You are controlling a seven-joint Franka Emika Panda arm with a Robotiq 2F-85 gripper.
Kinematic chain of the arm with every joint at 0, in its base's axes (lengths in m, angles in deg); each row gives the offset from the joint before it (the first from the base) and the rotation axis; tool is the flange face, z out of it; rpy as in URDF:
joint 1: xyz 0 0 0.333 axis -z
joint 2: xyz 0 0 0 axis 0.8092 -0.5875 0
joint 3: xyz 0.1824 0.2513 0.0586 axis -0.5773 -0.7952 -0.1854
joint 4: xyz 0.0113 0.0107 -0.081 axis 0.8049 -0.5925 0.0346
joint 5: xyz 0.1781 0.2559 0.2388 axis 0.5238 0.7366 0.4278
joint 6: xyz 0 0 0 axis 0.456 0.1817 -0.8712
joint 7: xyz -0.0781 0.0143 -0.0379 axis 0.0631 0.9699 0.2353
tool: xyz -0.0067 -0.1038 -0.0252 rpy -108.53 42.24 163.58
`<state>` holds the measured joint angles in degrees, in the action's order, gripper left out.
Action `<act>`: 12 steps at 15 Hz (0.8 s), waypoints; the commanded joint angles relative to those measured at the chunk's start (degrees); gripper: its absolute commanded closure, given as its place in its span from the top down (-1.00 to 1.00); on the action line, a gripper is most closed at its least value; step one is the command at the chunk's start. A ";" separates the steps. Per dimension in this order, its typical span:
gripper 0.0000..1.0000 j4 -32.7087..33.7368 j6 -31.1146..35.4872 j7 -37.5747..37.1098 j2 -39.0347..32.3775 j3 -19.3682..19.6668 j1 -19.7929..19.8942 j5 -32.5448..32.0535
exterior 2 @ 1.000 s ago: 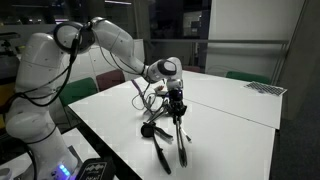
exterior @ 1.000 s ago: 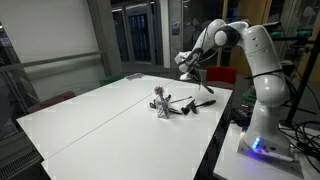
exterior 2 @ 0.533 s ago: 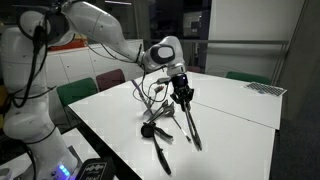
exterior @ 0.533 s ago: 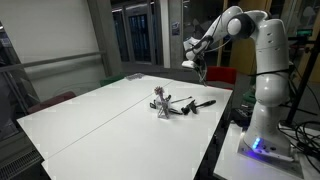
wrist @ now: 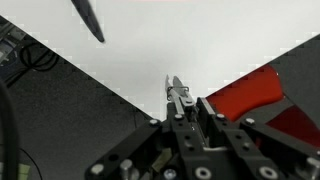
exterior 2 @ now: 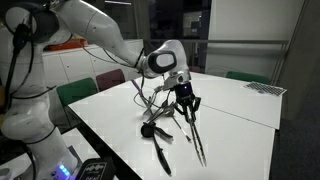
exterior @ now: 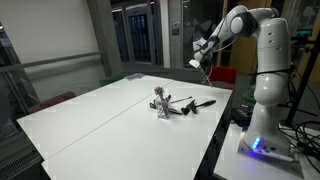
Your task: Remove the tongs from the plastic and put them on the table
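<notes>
Small plastic holder (exterior: pixel 160 104) sits on the white table (exterior: pixel 95 118), black utensils (exterior: pixel 196 103) just beside it. Further right, the gripper (exterior 2: pixel 186 103) is pinched narrow on the tongs (exterior 2: pixel 195 137), dangling above the tabletop, probably not touching.

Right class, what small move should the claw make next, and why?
Probably stay raised and move left, further in over the bare table. The claw is shut on the tongs, which hang in the air, well clear of the plastic and not yet resting on anything.
</notes>
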<state>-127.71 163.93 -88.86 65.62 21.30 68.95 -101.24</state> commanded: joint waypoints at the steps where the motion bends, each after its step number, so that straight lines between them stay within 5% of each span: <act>1: -0.90 -0.60 0.77 -14.17 0.26 2.39 -1.85 -6.28; 2: -0.90 -0.11 -0.72 -18.12 0.44 2.47 -2.30 -7.36; 3: -0.90 -2.42 5.30 -10.75 2.78 1.04 -1.62 -9.86; 12: -0.90 -7.40 10.02 -6.60 16.63 -6.47 -4.85 -22.54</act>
<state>-130.58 169.70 -98.13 76.18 16.77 63.35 -119.74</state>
